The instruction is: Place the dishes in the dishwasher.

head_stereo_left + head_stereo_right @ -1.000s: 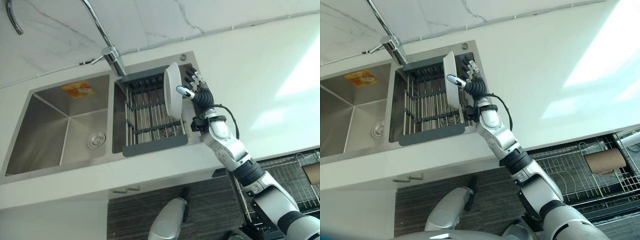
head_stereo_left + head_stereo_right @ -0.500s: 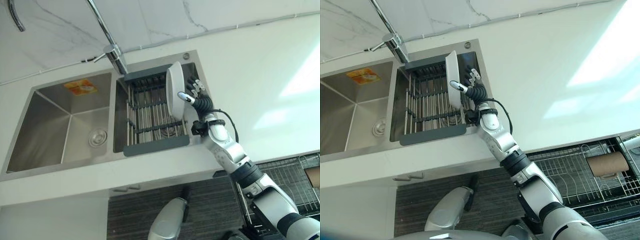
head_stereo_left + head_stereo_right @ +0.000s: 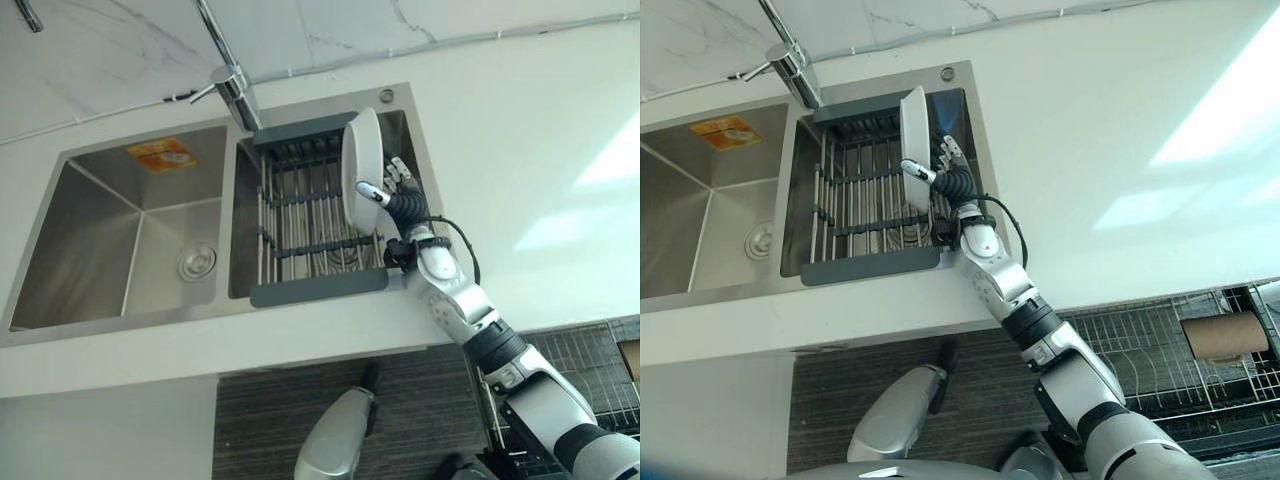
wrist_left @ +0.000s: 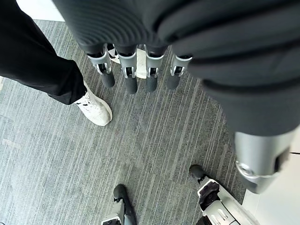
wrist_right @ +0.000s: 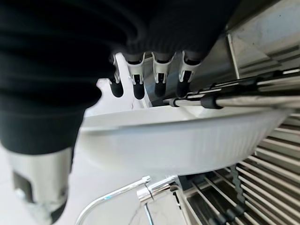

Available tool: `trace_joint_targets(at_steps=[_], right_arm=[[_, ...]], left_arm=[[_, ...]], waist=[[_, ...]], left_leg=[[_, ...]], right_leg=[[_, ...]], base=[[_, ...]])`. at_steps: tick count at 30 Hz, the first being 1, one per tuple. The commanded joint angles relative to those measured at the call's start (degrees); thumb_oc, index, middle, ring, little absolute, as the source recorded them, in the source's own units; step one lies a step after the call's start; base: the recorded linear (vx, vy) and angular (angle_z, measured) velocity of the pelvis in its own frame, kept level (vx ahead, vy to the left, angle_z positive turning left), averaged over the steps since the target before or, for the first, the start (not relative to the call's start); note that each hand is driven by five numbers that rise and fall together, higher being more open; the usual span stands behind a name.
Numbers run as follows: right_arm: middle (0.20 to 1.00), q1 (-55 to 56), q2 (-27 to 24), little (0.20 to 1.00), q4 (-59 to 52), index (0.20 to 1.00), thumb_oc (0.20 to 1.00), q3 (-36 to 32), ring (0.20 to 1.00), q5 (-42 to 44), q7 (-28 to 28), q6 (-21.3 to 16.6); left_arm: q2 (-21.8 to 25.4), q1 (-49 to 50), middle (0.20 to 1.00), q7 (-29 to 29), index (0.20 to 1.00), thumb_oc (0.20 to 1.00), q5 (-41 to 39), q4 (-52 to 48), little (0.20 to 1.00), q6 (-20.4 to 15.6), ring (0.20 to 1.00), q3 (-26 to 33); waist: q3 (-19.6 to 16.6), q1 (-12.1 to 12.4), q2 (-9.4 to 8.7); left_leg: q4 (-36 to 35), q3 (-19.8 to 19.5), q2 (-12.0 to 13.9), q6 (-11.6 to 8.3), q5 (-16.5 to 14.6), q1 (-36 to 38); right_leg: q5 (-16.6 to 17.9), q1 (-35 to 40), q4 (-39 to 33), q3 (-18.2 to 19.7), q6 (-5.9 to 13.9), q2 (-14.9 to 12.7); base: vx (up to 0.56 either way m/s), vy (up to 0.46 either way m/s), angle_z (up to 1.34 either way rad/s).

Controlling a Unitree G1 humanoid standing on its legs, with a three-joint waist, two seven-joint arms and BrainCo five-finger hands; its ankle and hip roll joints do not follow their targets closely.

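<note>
Currently right hand (image 3: pixel 392 192) is open around the white plate (image 3: pixel 360 158) on edge, thumb on its face, fingers behind, in the rack (image 3: pixel 310 225) at 3 o'clock in the sink (image 3: pixel 120 235); left hand (image 4: pixel 140 70) relaxed over floor (image 4: pixel 70 154)

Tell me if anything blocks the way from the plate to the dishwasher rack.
Nothing visible does. The right hand is open around the white plate on edge in the sink rack; the dishwasher rack sits open, lower right.

The left robot hand (image 4: pixel 136 75) hangs open above a person's shoe (image 4: pixel 96 108).
</note>
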Motion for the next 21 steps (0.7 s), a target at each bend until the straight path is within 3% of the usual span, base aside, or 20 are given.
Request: trace_joint_targets(at_steps=[1, 11, 12, 13, 14, 21], right_arm=[[1.0, -4.02, 0.59, 1.0, 0.49, 1.0, 1.0, -0.16, 1.0, 0.14, 1.45, -2.74], [1.0, -5.03, 0.27, 1.0, 1.67, 1.0, 1.0, -0.34, 1.0, -0.91, 0.98, -2.18], [0.834, -5.4, -0.03, 0.834, 2.33, 0.834, 0.834, -0.35, 0.834, -1.42, 0.87, -1.7], [0.944, -5.55, -0.34, 0.944, 2.74, 0.944, 0.944, -0.39, 0.944, -1.48, 0.94, -1.65], [1.0, -5.92, -0.37, 1.0, 3.23, 1.0, 1.0, -0.38, 1.0, -1.81, 0.65, -1.55], [1.0, -6.92, -0.69, 1.0, 4.79, 1.0, 1.0, -0.1, 1.0, -2.23, 0.87, -1.7]], left_arm=[[2.6, -0.63, 1.0, 0.27, 1.0, 1.0, -0.77, 1.28, 1.0, 1.01, 1.0, -3.37], [2.79, -0.71, 1.0, -0.26, 1.0, 1.0, -0.87, 1.22, 1.0, 0.99, 1.0, -3.38], [2.82, -0.93, 1.0, -0.37, 1.0, 1.0, -0.94, 1.14, 1.0, 1.06, 1.0, -3.54], [2.87, -0.91, 1.0, -0.47, 1.0, 1.0, -0.91, 1.14, 1.0, 0.94, 1.0, -3.57], [2.95, -1.05, 1.0, -0.54, 1.0, 1.0, -1.05, 1.09, 1.0, 0.94, 1.0, -3.67], [3.15, -1.49, 1.0, -0.47, 1.0, 1.0, -1.44, 1.06, 1.0, 1.0, 1.0, -3.83]], waist=[[0.36, 1.11, 0.84], [0.83, 1.49, 1.07], [0.98, 1.62, 1.11], [1.09, 1.72, 1.12], [1.23, 1.86, 1.14], [1.6, 2.12, 1.16]], left_leg=[[0.85, -1.52, 0.75, -1.74, -2.29, 1.35], [0.85, -1.93, 0.43, -1.67, -2.03, 0.71], [0.85, -1.98, 0.31, -1.65, -2.0, 0.43], [0.85, -1.98, 0.29, -1.65, -1.97, 0.32], [0.85, -2.02, 0.22, -1.65, -1.91, 0.12], [0.85, -1.9, 0.08, -1.54, -1.78, -0.46]], right_leg=[[8.87, -4.39, -2.51, 2.59, 0.8, -1.52], [9.06, -4.84, -2.51, 2.74, 0.91, -1.73], [9.07, -4.97, -2.51, 2.69, 0.94, -1.85], [9.14, -5.01, -2.51, 2.62, 0.97, -1.91], [9.26, -5.12, -2.51, 2.53, 1.03, -1.99], [9.56, -5.52, -2.51, 2.44, 1.15, -2.3]], base=[[0.0, 0.0, 0.0], [0.0, 0.003, 0.0], [0.0, 0.032, 0.0], [-0.01, 0.038, 0.01], [0.0, 0.0, 0.0], [0.0, 0.014, 0.01]])
